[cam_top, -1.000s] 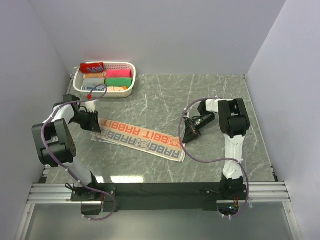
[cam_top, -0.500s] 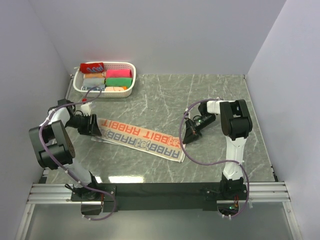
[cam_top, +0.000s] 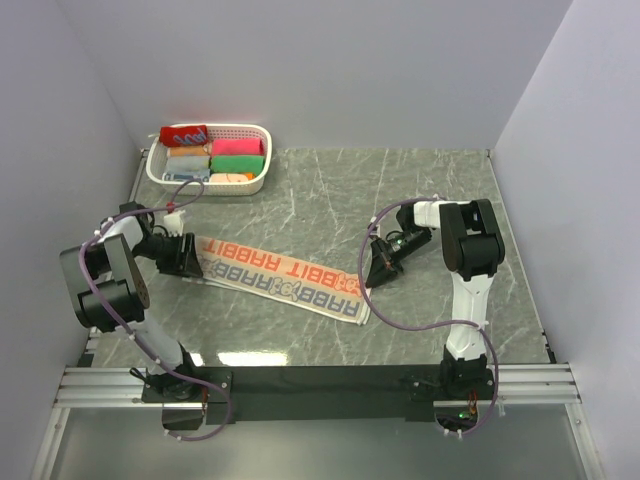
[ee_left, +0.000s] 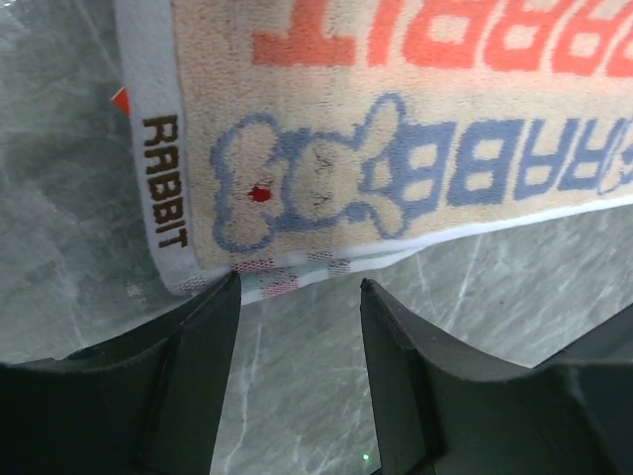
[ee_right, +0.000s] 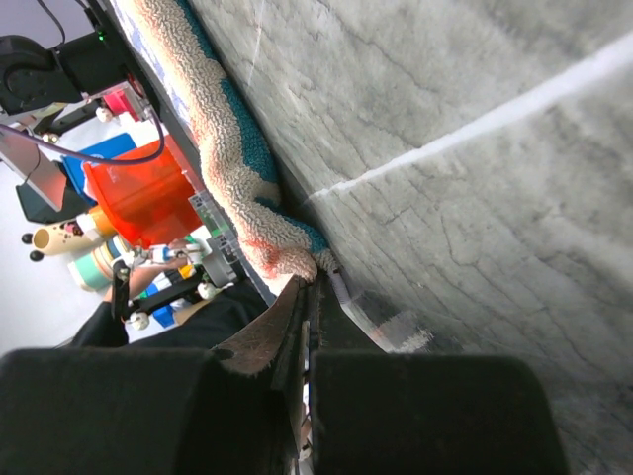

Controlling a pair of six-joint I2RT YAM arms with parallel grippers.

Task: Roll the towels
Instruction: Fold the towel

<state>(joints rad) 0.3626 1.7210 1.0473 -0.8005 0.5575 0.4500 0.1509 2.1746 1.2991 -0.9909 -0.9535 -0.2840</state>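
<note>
Left wrist, left claw spread at end edge of cream towel, right claw pressed together at opposite corner

Looped terry-cloth towel, glossy marbled table, perforated plastic basket

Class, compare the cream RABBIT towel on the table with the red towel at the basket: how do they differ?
The cream towel lies unrolled as a long flat strip; the red towel is a short roll. The cream towel rests on the table; the red towel sits at the far-left corner of the white basket. Both are printed cloth.
</note>
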